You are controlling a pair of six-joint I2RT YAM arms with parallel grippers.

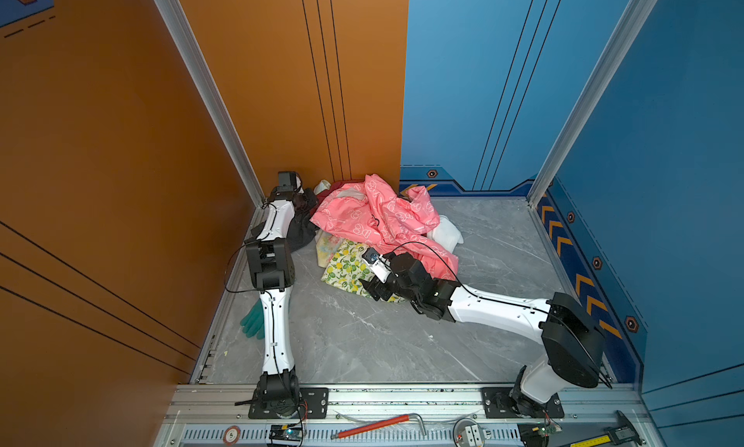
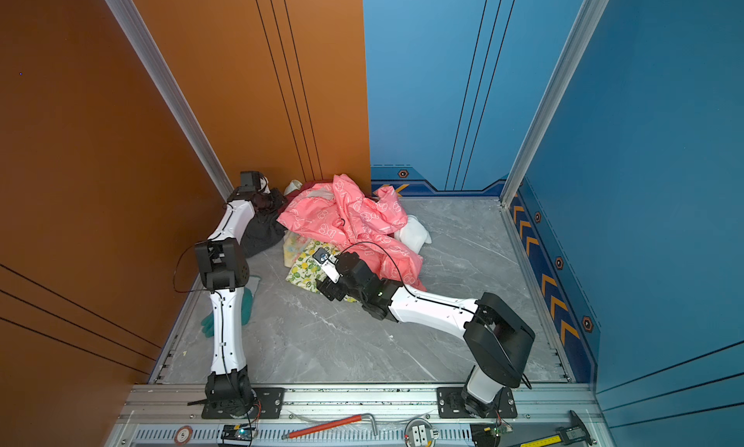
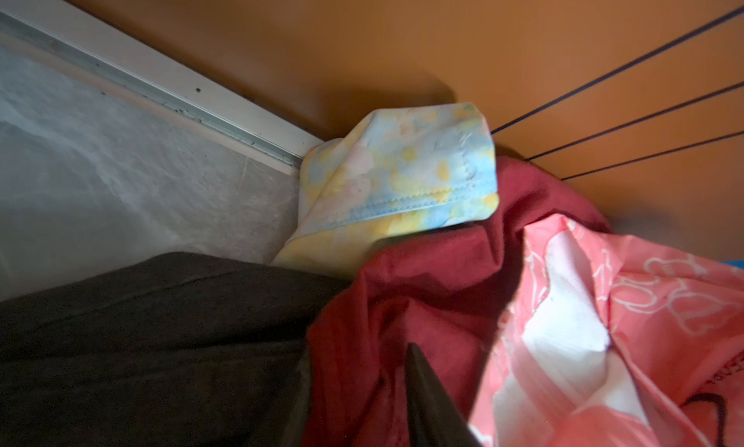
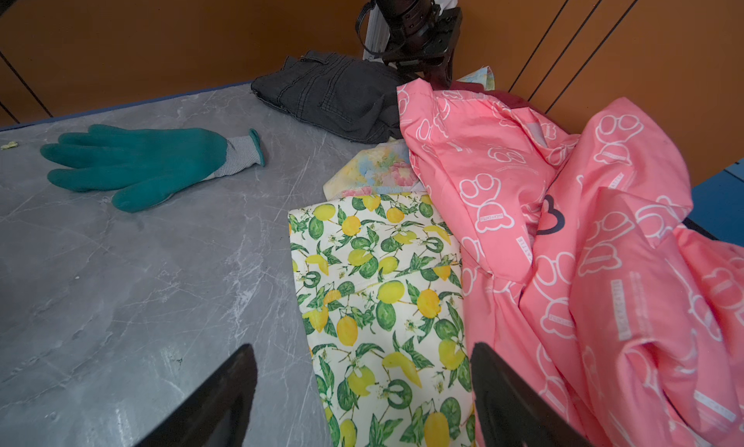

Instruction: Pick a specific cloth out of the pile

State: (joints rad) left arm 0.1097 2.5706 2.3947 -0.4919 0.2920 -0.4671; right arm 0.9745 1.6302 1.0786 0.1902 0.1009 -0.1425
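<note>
The cloth [image 3: 443, 271], plain maroon, lies at the far left of the pile against the orange wall, mostly buried under the pink jacket [image 1: 374, 215]. In both top views only a sliver of the cloth [image 1: 336, 184] [image 2: 310, 185] shows. My left gripper [image 3: 360, 356] [image 1: 308, 201] is shut on a bunched fold of it, with the dark grey garment [image 3: 141, 344] beside it. My right gripper [image 4: 362, 348] [image 1: 372, 290] stands open, low over the near edge of the lemon-print fabric [image 4: 382, 304], holding nothing.
A pastel fabric [image 3: 402, 171] sits in the corner by the wall. A white piece [image 1: 445, 231] lies at the pile's right. A green glove [image 4: 137, 163] [image 1: 253, 320] lies on the grey floor by the left arm. Walls enclose three sides; tools lie on the front rail [image 1: 374, 425].
</note>
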